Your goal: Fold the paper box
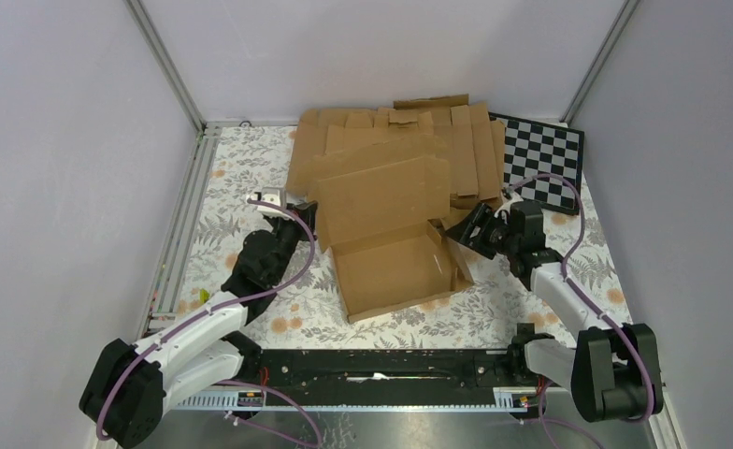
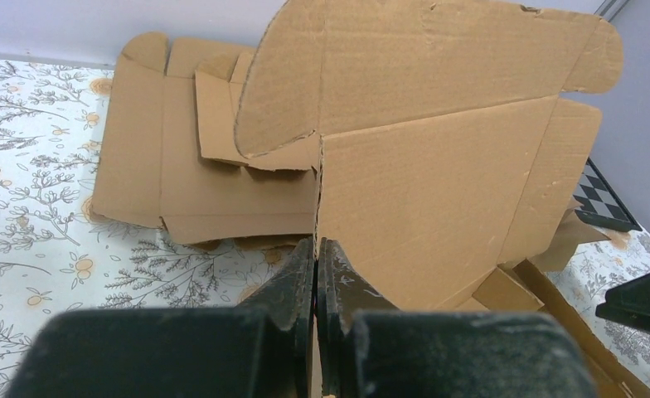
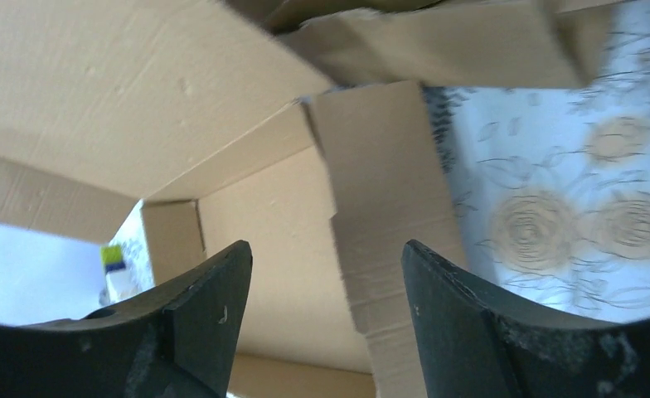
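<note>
L hand [image 2: 316, 253] clenched on box [image 1: 395, 271] edge; R hand [image 3: 326, 257] released, astride its right side. Centre it, close square w/ crease before folding.

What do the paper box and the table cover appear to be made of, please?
The paper box: brown corrugated cardboard, matte, judging by faint ribbing on its side flap and perforated creases. The table cover: a floral-printed sheet, perhaps cloth or vinyl; unclear.

paper box [image 1: 391, 271]: between left hand [image 1: 304, 217] and right hand [image 1: 461, 230] | blank pile [image 1: 391, 131]: behind paper box | checkerboard [image 1: 542, 159]: right of blank pile
</note>
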